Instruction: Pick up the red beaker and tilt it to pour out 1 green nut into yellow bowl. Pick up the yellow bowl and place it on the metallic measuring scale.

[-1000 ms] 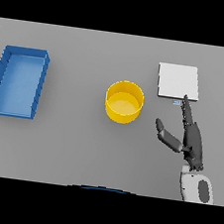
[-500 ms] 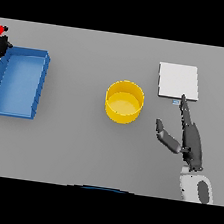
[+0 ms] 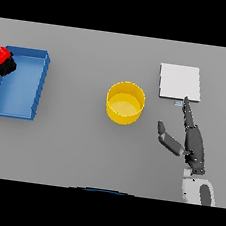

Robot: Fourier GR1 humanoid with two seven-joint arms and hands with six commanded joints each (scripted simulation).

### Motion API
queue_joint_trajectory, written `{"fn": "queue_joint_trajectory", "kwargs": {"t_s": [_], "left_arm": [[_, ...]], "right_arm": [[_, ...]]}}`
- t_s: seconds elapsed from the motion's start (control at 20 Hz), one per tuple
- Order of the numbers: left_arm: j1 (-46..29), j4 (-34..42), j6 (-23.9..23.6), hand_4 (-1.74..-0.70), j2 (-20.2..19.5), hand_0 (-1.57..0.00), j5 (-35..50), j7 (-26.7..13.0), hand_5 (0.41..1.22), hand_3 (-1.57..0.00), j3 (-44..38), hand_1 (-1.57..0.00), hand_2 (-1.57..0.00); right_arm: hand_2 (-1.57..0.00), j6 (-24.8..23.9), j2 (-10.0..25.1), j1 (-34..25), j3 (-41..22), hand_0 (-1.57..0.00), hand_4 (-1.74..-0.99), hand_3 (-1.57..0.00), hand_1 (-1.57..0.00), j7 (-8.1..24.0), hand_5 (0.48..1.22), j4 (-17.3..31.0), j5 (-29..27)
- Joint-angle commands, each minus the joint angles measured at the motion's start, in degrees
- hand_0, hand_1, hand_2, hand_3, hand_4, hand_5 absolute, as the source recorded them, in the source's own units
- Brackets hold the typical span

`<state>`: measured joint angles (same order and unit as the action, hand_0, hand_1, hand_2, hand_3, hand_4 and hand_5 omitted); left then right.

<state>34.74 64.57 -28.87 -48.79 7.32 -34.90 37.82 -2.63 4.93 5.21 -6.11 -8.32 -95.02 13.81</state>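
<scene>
Grey table (image 3: 79,151): left hand (image 3: 1,65) clamps the red beaker (image 3: 0,56) over the blue bin (image 3: 23,85); next, carry it to the yellow bowl (image 3: 125,103). Right hand (image 3: 192,140) rests flat, fingers straight, by the scale (image 3: 179,82).

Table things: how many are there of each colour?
Yellow: 1, the yellow bowl
Blue: 1, the blue tray
Red: 1, the red beaker in the left hand
White: 1, the measuring scale
Total: 4

One head view looks steeply down on the grey desk (image 3: 79,151) from above. It sits fairly high, the scale (image 3: 179,82) lying just beyond the right hand's fingers (image 3: 188,115).
</scene>
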Motion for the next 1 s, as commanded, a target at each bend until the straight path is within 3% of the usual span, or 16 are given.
{"fn": "queue_joint_trajectory", "kwargs": {"t_s": [0.0,0.05,0.15,0.25,0.35,0.55,0.8,0.9,0.95], "left_arm": [[0.1,1.2,2.3,-1.37,-0.4,-1.56,0.8,0.1,0.830,-1.36,0.4,-1.45,-1.43],[-0.4,2.6,5.0,-1.23,-1.0,-1.46,2.0,0.1,0.803,-1.13,0.7,-1.18,-1.19],[-1.3,4.8,9.9,-1.03,-3.2,-0.93,4.6,0.1,0.758,-0.72,0.4,-0.76,-0.77],[-0.3,5.1,12.8,-0.92,-3.8,-0.60,5.6,0.0,0.723,-0.46,0.8,-0.48,-0.49],[-0.8,5.5,13.4,-0.85,-4.0,-0.38,6.1,0.5,0.698,-0.30,0.9,-0.31,-0.31],[-0.4,5.1,13.5,-0.80,-3.3,-0.16,7.0,1.4,0.678,-0.12,0.3,-0.13,-0.13],[0.3,3.9,12.3,-0.79,-2.9,-0.05,7.7,5.1,0.671,-0.04,-1.7,-0.04,-0.04],[0.0,3.8,12.1,-0.78,-3.0,-0.03,7.6,6.5,0.679,-0.02,-1.9,-0.03,-0.03],[-0.1,4.3,11.6,-0.78,-2.7,-0.03,7.6,5.5,0.685,-0.02,-1.6,-0.02,-0.02]], "right_arm": [[0.00,0.2,-0.1,0.1,-0.1,0.00,-1.192,0.00,0.00,-0.2,0.663,0.0,-0.1],[0.00,0.5,-0.3,-0.3,-0.2,0.00,-1.188,0.00,0.00,0.1,0.663,0.1,-0.5],[0.00,-0.1,-0.3,-0.2,-0.3,0.00,-1.185,0.00,0.00,0.0,0.665,-0.1,0.2],[0.00,0.0,0.1,0.8,-0.4,0.00,-1.182,0.00,0.00,-0.3,0.667,-0.2,0.5],[0.00,0.4,0.0,1.3,-0.5,0.00,-1.187,0.00,0.00,-0.4,0.667,-0.5,0.2],[0.00,0.2,-0.1,0.6,-0.3,0.00,-1.187,0.00,0.00,1.2,0.663,-0.5,0.1],[0.00,-1.1,0.6,0.4,-2.2,0.00,-1.198,0.00,0.00,2.8,0.662,-0.7,4.8],[0.00,1.6,1.8,-1.7,-3.3,0.00,-1.162,0.00,0.00,1.6,0.694,-1.0,4.5],[0.00,3.1,3.5,-3.4,-3.6,0.00,-1.180,0.00,0.00,2.1,0.708,-0.7,5.1]]}}
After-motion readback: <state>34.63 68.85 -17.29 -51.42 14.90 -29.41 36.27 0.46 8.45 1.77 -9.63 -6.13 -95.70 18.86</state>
